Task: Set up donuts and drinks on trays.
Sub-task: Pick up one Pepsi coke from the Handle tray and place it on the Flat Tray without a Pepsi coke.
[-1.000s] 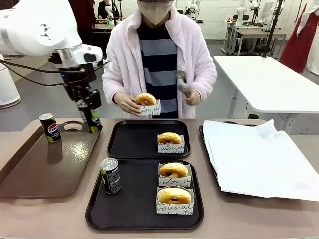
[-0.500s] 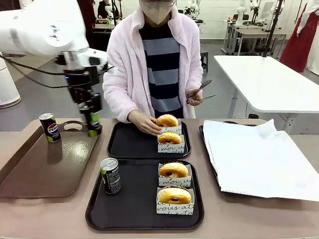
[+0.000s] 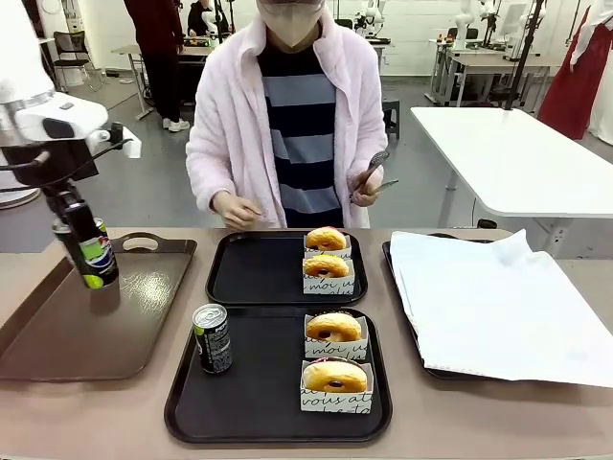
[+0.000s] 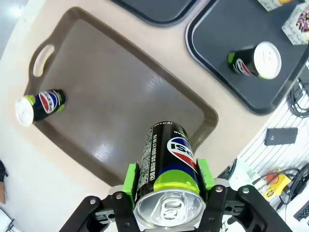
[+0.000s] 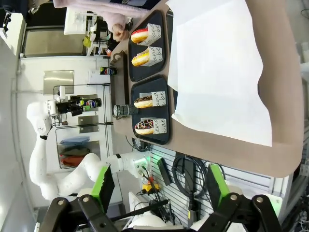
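Now the left gripper (image 4: 166, 186), jaws pinching a soda can (image 4: 166, 181), is holding it above the brown tray (image 3: 124, 326), and, seemingly gripped near its top, it shows no sign of swinging or slipping.

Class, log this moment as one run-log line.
left gripper: shut on soda can, above brown tray | right gripper: open | far black tray: two donuts

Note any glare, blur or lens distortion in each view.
Front view: ceiling light glares off the brown tray. Left wrist view: wide-angle bend curves that tray's rim, and the held can looms oversized. Right wrist view: the scene lies rolled sideways, and the white paper looks washed out.
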`<state>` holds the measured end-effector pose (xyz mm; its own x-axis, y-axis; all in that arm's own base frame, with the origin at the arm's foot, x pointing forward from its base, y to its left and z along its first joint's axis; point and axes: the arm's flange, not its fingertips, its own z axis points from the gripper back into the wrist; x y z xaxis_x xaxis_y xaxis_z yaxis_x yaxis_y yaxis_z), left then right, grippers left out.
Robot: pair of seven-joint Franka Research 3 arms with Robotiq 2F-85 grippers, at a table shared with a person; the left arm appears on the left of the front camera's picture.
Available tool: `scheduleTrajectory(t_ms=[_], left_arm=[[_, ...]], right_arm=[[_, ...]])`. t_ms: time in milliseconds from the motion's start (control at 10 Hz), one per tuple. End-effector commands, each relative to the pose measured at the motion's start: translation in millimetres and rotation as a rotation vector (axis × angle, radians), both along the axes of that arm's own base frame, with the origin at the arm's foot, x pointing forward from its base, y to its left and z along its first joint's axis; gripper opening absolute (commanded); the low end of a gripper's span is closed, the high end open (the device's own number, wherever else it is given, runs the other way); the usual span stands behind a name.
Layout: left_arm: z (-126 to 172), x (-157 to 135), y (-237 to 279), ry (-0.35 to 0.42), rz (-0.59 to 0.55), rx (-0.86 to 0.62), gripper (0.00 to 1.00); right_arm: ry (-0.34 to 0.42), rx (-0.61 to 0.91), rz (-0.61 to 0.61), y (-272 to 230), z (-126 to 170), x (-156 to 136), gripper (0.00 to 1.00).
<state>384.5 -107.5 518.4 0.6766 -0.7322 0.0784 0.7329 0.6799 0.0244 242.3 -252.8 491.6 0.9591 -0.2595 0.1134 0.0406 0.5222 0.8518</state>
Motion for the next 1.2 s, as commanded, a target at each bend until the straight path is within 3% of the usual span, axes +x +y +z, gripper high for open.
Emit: scheduleTrajectory(t_ms=[0,400,500,800,1100], left_arm=[[-3.7,52.4,-40.1,-0.02,0.054,0.037,0.58],[-20.1,148.3,-111.5,-0.024,0.136,0.04,0.58],[-26.4,168.7,-123.8,0.01,0.144,0.017,0.58],[-62.4,186.6,-161.4,0.043,0.179,0.004,0.58],[-96.5,183.0,-189.8,0.034,0.178,0.045,0.58]], right_arm=[[-0.022,0.019,0.002,-1.2,1.3,1.4,1.0],[-0.022,0.019,0.002,-1.2,1.3,1.4,1.0],[-0.022,0.019,0.002,-1.2,1.3,1.4,1.0],[-0.022,0.019,0.002,-1.2,1.3,1.4,1.0],[-0.022,0.019,0.002,-1.2,1.3,1.4,1.0]])
